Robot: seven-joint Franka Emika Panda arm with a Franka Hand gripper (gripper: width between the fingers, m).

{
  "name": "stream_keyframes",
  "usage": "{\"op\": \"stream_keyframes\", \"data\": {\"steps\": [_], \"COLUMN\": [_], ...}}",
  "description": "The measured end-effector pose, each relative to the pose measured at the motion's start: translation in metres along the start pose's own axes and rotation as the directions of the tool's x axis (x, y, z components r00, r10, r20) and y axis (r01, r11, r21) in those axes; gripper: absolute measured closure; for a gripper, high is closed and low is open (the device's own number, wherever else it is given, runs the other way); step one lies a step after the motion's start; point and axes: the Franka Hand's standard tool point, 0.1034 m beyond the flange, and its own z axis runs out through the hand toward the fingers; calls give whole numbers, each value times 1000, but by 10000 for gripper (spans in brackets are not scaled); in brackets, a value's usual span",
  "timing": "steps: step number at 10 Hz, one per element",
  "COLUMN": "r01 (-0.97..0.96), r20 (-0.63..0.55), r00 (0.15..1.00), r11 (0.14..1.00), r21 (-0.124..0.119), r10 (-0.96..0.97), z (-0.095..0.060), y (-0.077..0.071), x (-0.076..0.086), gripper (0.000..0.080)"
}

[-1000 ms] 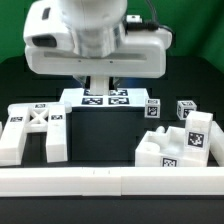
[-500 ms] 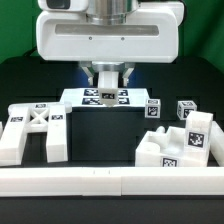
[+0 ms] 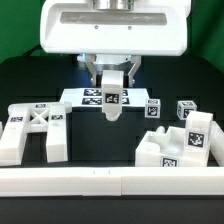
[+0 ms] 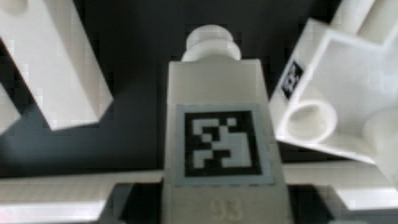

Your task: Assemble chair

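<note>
Nearest runs 1 white rail (image 3: 110, 182). Behind it sit 1 X-braced frame (image 3: 35, 130) on the exterior view's left and 1 stepped block (image 3: 180, 145) on its right. Farther back stand 2 small tagged pieces (image 3: 153, 108), apart. Farthest, the gripper (image 3: 112, 82) pinches 1 leg (image 3: 111, 102) upright above the table (image 3: 100, 140), near 1 marker board (image 3: 78, 97).

a tagged white leg (image 3: 112, 101) hangs upright in the air, with the x-braced frame (image 3: 32, 128) and chunky block (image 3: 180, 146) lying well apart below.
</note>
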Motion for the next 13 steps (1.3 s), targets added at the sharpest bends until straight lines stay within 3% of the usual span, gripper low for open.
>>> {"op": "stream_keyframes", "data": {"steps": [1, 3, 5, 7, 10, 12, 13], "r01": [1, -3, -7, -10, -2, 6, 8], "r20": [-60, -39, -48, -51, -87, -261, -284], "r00": [998, 999, 999, 999, 996, 965, 959], "r11": [1000, 1000, 1000, 1000, 1000, 1000, 1000], "r21": [-7, -3, 6, 14, 10, 11, 10], "r10": [-2, 3, 7, 10, 3, -3, -5], "z": [0, 1, 2, 0, 1, 3, 6], "y": [2, -1, -18, -34, -32, -43, -47], "x": [1, 1, 23, 34, 35, 43, 43], "gripper": [509, 509, 509, 509, 509, 509, 509]}}
